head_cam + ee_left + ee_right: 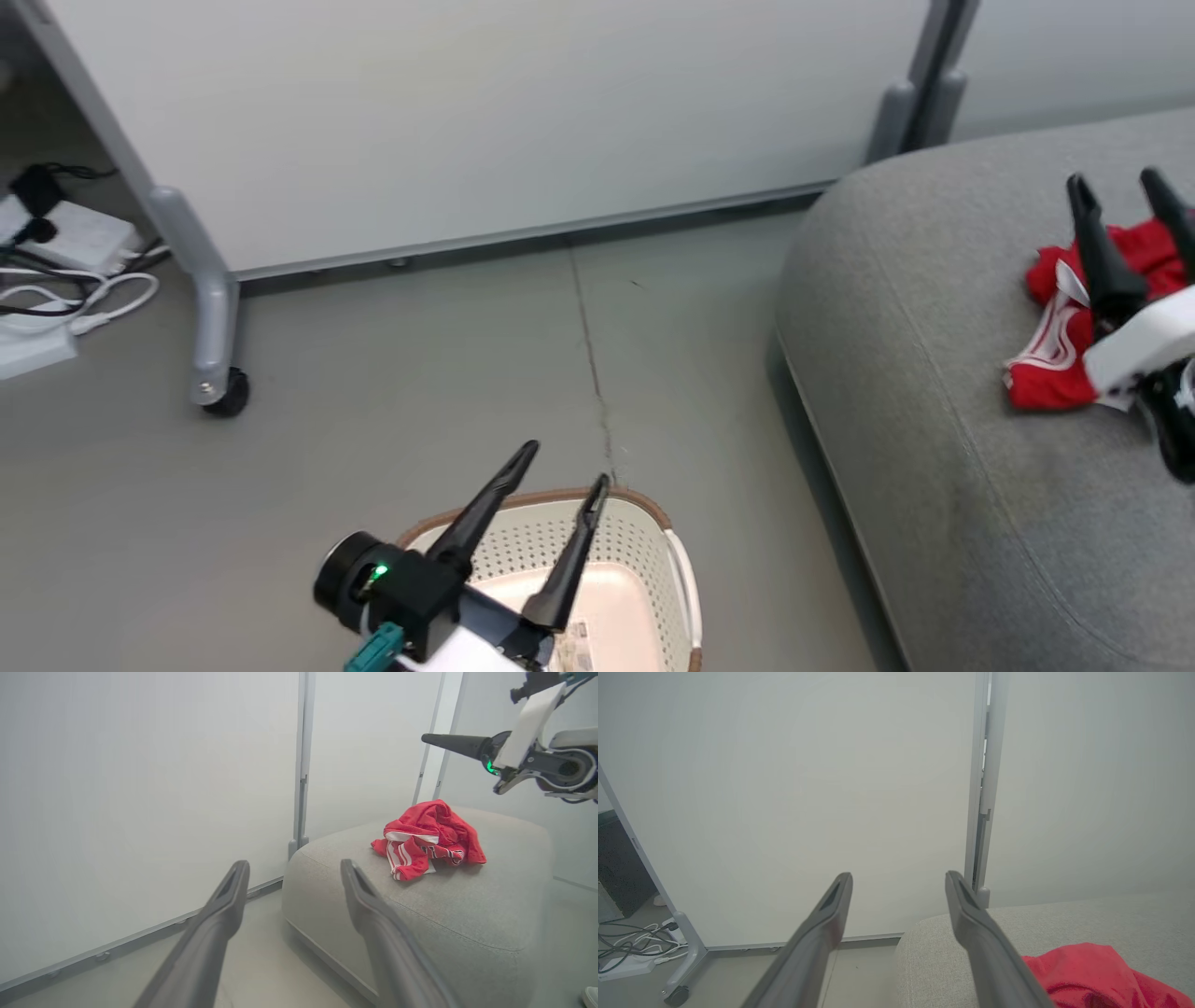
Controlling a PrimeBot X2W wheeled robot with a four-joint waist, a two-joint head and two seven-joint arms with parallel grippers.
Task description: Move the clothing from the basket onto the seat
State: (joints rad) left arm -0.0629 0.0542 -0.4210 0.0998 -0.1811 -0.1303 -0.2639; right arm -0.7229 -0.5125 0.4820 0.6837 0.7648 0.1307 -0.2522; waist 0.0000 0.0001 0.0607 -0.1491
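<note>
Smooth grey floor (420,373), pale partition panel (467,121) behind. Left gripper (568,464): long dark fingers spread wide, empty, slanting over the perforated cream basket (644,551). Right gripper (1114,179): fingers wide, empty, above crumpled red clothing (1055,345) lying on the rounded grey fabric seat (934,373).

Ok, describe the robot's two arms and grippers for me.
The left gripper and right gripper each have two long, tapered dark fingers and a white casing. The left's black base carries a green light and a teal connector.
</note>
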